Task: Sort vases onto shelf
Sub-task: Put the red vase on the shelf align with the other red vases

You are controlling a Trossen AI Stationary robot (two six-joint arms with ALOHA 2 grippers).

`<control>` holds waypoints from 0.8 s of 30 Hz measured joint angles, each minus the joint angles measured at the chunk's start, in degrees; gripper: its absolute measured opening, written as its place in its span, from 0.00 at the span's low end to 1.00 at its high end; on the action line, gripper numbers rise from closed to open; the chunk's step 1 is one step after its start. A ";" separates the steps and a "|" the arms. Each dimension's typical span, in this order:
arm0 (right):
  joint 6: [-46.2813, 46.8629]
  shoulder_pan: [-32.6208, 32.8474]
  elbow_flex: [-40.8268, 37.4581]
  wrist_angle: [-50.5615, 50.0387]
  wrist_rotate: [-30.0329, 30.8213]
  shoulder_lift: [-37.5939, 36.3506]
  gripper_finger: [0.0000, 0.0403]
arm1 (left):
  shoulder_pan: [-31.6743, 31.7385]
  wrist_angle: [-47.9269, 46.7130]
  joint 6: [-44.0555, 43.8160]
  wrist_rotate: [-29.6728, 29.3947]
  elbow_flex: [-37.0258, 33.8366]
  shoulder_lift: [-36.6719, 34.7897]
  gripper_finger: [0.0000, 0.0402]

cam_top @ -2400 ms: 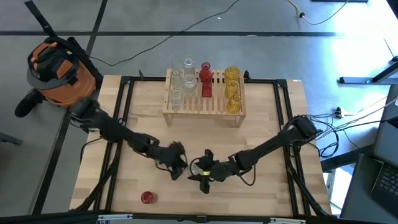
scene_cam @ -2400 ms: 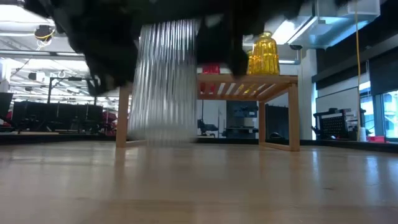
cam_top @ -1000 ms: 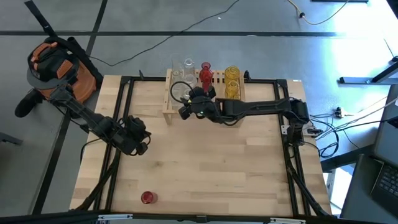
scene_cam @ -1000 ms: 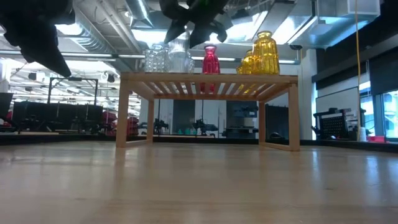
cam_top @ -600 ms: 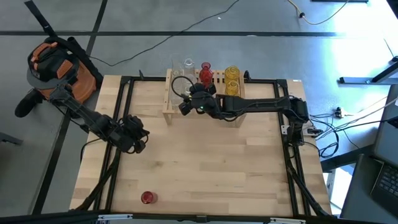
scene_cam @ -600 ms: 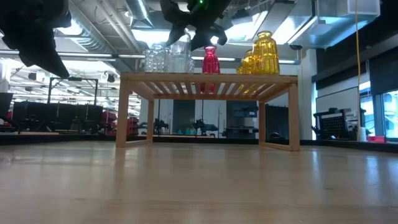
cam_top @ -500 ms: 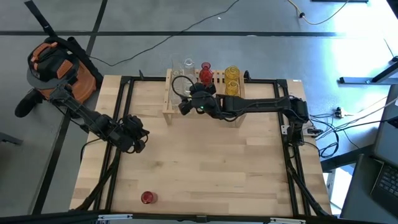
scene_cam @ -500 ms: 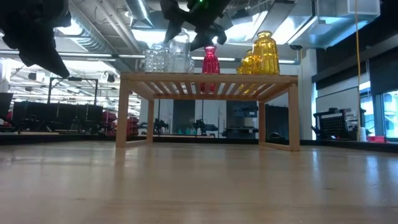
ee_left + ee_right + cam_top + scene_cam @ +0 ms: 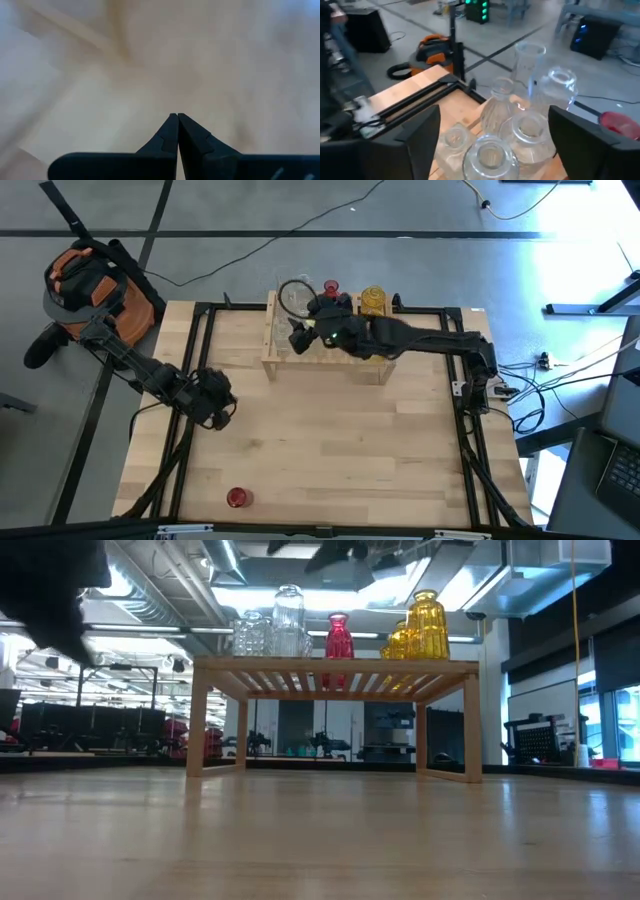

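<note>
Right gripper (image 9: 298, 338) hangs above the left end of the low light-wood slatted shelf (image 9: 330, 364), its two dark fingers (image 9: 415, 135) spread wide with nothing between them — in the right wrist view the clear ribbed glass vases (image 9: 520, 135) stand below and between the spread fingers, apart from both. Left gripper (image 9: 222, 412) is over the left part of the table, well apart from the shelf, its dark fingers (image 9: 167, 137) pressed together with nothing in them.

The big plywood tabletop (image 9: 340, 450) is pale, with visible board seams and a black frame along its edges. One small red glass vase (image 9: 236, 497) stands alone near the front left of the table, far from the shelf. On the grey floor beyond the table's left corner sits an orange and black vacuum (image 9: 88, 290); cables run across the floor.

From table height, the shelf (image 9: 335, 665) shows solid side legs and angled slats. On top, from left to right: clear ribbed vases (image 9: 270, 630), a translucent red vase (image 9: 339, 637) with a narrow neck, then yellow ribbed vases (image 9: 422, 628) — all upright. Behind is a large hall with ceiling lights and ducts.
</note>
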 joint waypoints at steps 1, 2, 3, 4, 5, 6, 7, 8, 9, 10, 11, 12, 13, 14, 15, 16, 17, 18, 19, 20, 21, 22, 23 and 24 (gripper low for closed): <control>-0.05 0.25 2.33 -2.66 -1.30 -0.03 0.77 | 0.00 -0.02 1.78 5.48 0.00 -0.25 0.00; -0.12 0.25 4.68 -5.57 -2.89 -0.10 0.76 | -0.05 0.03 3.32 12.78 0.00 -0.45 0.00; -0.15 0.42 6.82 -8.58 -4.89 -0.17 0.74 | -0.22 0.03 4.13 20.46 0.00 -0.51 0.00; -0.15 0.61 8.81 -11.52 -7.51 -0.22 0.73 | -0.67 0.09 4.32 27.89 0.00 -0.53 0.00; -0.26 0.70 10.53 -14.33 -10.62 -0.22 0.72 | -1.37 0.67 4.28 34.62 0.00 -0.57 0.00; -0.28 1.02 11.91 -16.89 -14.17 -0.24 0.71 | -2.33 2.18 4.00 40.27 0.00 -0.74 0.00; -0.31 1.30 12.99 -19.72 -18.03 -0.24 0.71 | -3.56 4.79 3.58 44.64 0.00 -1.01 0.00; -0.31 1.60 13.79 -22.56 -21.35 -0.24 0.70 | -5.04 8.58 2.75 47.34 0.00 -1.09 0.00; -0.25 2.25 14.20 -25.17 -23.78 -0.24 0.69 | -6.57 12.94 2.27 48.30 0.00 -1.09 0.00; -0.18 2.85 14.26 -27.80 -26.01 -0.24 0.68 | -8.44 17.94 2.26 48.07 0.00 -0.93 0.00; -0.14 3.65 14.26 -30.64 -27.25 -0.24 0.68 | -10.26 22.57 2.41 46.97 0.00 -0.60 0.00; -0.09 4.62 14.26 -33.76 -27.69 -0.20 0.67 | -12.27 26.11 2.15 45.58 0.06 0.13 0.00; -0.01 5.61 14.26 -36.91 -27.81 -0.13 0.67 | -14.20 28.78 0.43 44.41 0.09 1.20 0.00; 0.38 6.64 14.20 -39.78 -27.85 -0.09 0.66 | -15.83 30.29 -2.62 43.98 0.09 2.42 0.00; 1.17 7.78 13.78 -41.64 -27.51 -0.09 0.66 | -17.24 30.72 -6.98 44.27 0.09 3.95 0.00; 1.97 9.00 13.06 -42.88 -26.95 -0.12 0.65 | -18.45 30.52 -12.04 45.47 0.09 5.77 0.00; 2.86 10.15 12.32 -43.76 -26.26 -0.15 0.65 | -19.41 30.33 -16.74 47.34 0.06 7.93 0.00; 3.38 11.36 11.66 -44.39 -25.45 -0.11 0.64 | -20.31 30.68 -20.91 49.30 0.00 10.21 0.00; 3.76 12.66 11.10 -44.63 -24.70 -0.02 0.63 | -21.21 32.20 -23.95 50.94 -0.02 12.66 0.00; 3.89 13.84 10.74 -44.66 -23.90 0.02 0.63 | -22.10 35.24 -26.43 52.10 -0.02 15.13 0.00; 3.94 14.98 10.26 -44.26 -22.79 0.01 0.62 | -22.84 38.53 -27.89 52.36 -0.02 17.35 0.00; 3.77 16.02 9.68 -43.60 -21.70 -0.11 0.62 | -23.46 42.00 -28.65 52.10 -0.02 19.51 0.00; 3.24 17.04 8.83 -42.50 -20.47 -0.21 0.61 | -23.77 46.02 -28.98 51.38 0.00 21.80 0.00; 2.82 17.89 7.92 -41.37 -19.31 -0.22 0.61 | -23.86 49.31 -28.99 50.23 0.01 24.00 0.00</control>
